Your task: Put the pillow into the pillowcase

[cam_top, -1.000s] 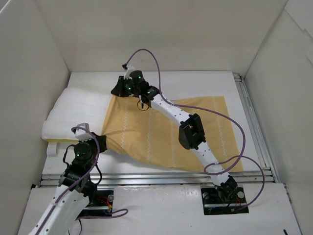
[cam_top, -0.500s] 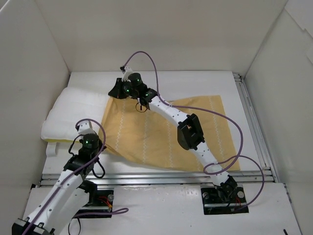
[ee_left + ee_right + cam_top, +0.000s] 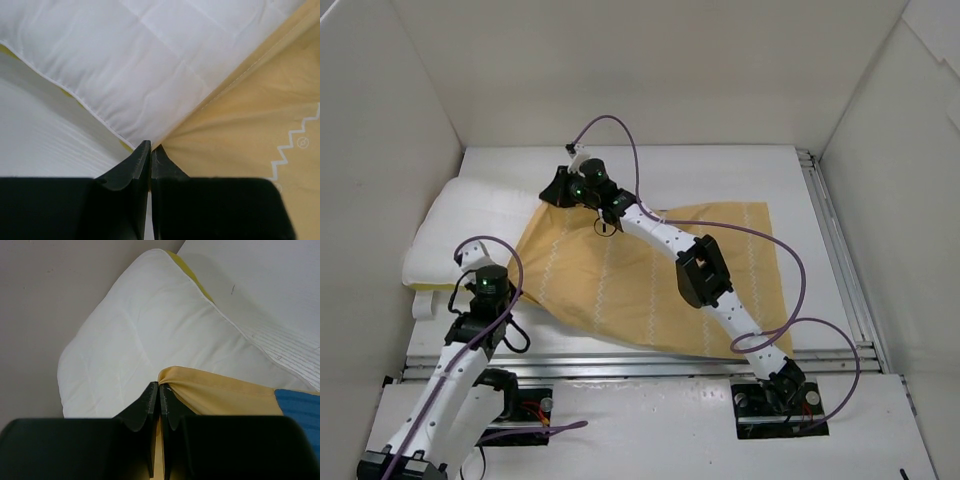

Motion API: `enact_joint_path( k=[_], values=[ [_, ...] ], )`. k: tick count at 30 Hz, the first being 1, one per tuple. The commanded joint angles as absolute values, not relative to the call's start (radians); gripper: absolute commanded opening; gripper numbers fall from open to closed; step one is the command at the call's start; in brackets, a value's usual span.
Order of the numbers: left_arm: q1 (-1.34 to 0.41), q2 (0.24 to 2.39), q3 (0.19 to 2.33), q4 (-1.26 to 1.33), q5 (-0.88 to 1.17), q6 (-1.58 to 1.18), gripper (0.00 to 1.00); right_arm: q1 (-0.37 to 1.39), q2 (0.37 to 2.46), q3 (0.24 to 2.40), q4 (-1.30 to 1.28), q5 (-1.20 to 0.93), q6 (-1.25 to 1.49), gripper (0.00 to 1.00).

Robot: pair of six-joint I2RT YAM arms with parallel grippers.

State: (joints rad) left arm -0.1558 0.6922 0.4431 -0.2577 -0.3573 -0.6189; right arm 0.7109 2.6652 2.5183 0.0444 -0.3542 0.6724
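A flat white table top (image 3: pixel 720 170) is boxed in by plain white panel walls (image 3: pixel 650 70) rising from its far, left and right edges. Silver metal rails (image 3: pixel 620 368) run along its near edge, and more along its right edge.

White quilted pillow (image 3: pixel 470 225) far left, yellow-orange pillowcase (image 3: pixel 640 285) flat on its rt, mouth prob. overlapping it

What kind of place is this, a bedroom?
Probably a robot test booth, not a bedroom: plain white walls box in a table, a left arm and right arm are bolted at its edge, and the pillow and pillowcase lie there.
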Motion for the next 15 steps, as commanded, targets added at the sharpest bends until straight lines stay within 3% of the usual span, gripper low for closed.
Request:
enact_joint_path(
  k=[1,15],
  values=[
    [-0.107,0.687,0.5,-0.204,-0.417,-0.568,0.02,0.721,2.64,2.568,0.202,-0.373,0.707,0.0],
    [-0.003,0.736,0.521,-0.259,-0.475,-0.647,0.01,0.724,2.637,2.576,0.265,-0.344,0.715,0.0]
  ],
)
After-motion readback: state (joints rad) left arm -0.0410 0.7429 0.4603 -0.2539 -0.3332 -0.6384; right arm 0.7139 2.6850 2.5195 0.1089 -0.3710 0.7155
